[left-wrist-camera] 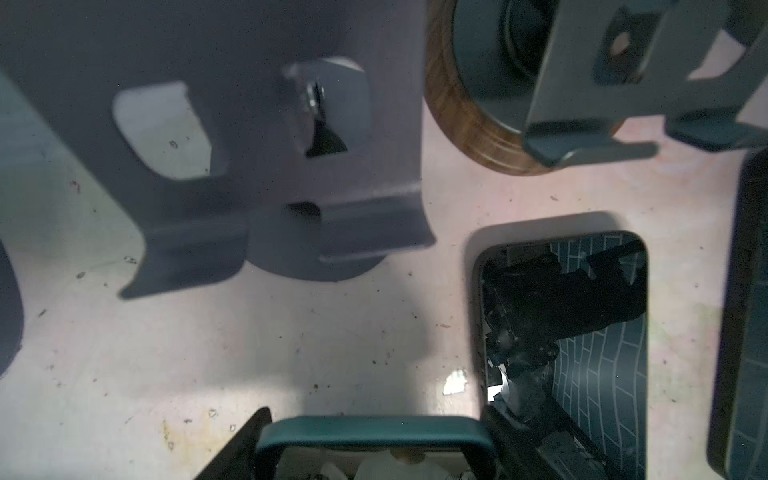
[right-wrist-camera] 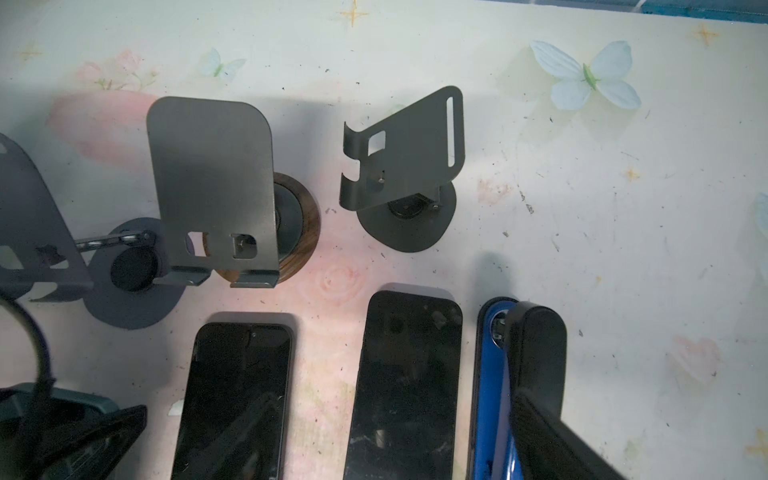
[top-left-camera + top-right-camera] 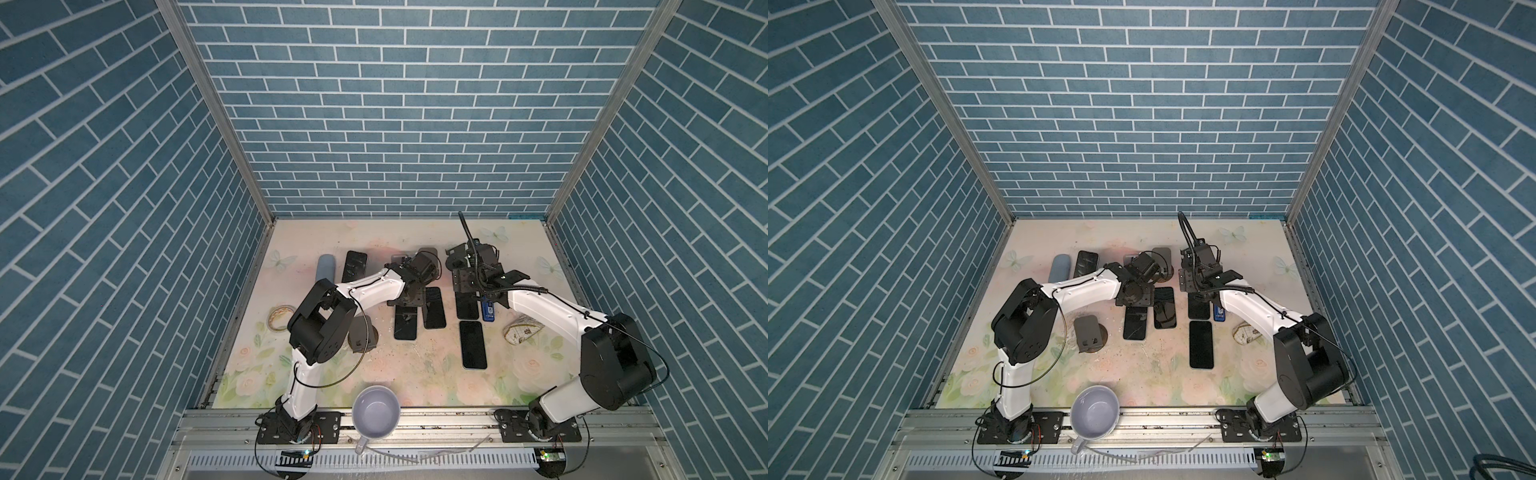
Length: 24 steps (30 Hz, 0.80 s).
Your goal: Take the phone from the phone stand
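Two white-and-black robot arms bent over a floral bench (image 3: 415, 374) strewn with handsets and stands. The left arm (image 3: 365, 289) extended toward the middle of the bench. Its left gripper (image 1: 374, 442) was set wide across the width of a teal-cased phone (image 1: 374, 428), with a dark finger (image 1: 235, 451) against each long edge.

The phone sat just in front of the dark grey phone stand (image 1: 257, 137), clear of its two lip hooks and not touching it. It appeared to lie low over the bench, though whether it rested there or hung in the grip could not be told from these angles.

Beside it, the right arm (image 3: 540, 303) carried the right gripper (image 3: 471, 291) spread wide and holding nothing, one finger (image 2: 536, 353) poised over a blue stapler (image 2: 488, 395) lying flat.

A wood-based stand (image 2: 216, 178) stood just beside the grey one. A black phone (image 2: 237, 395) and a second black phone (image 2: 407, 374) lay face up side by side between the two grippers.
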Each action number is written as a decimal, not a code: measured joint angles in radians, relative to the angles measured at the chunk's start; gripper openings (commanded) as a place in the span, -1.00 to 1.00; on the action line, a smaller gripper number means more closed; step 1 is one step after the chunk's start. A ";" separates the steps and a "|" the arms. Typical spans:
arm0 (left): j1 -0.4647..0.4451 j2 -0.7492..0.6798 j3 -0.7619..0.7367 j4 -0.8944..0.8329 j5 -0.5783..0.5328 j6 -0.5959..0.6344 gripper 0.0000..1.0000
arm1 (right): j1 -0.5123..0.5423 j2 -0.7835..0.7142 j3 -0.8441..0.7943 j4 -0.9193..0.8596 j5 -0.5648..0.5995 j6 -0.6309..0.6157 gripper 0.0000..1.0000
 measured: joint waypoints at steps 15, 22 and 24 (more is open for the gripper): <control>0.013 0.060 0.030 -0.027 0.013 0.000 -0.06 | -0.009 0.000 0.000 0.000 0.000 0.000 0.76; 0.016 0.064 0.033 -0.034 0.019 0.001 -0.01 | -0.011 0.000 0.000 0.001 -0.001 0.000 0.76; 0.017 0.064 0.035 -0.035 0.021 0.002 0.01 | -0.011 0.000 0.000 0.001 -0.001 0.000 0.76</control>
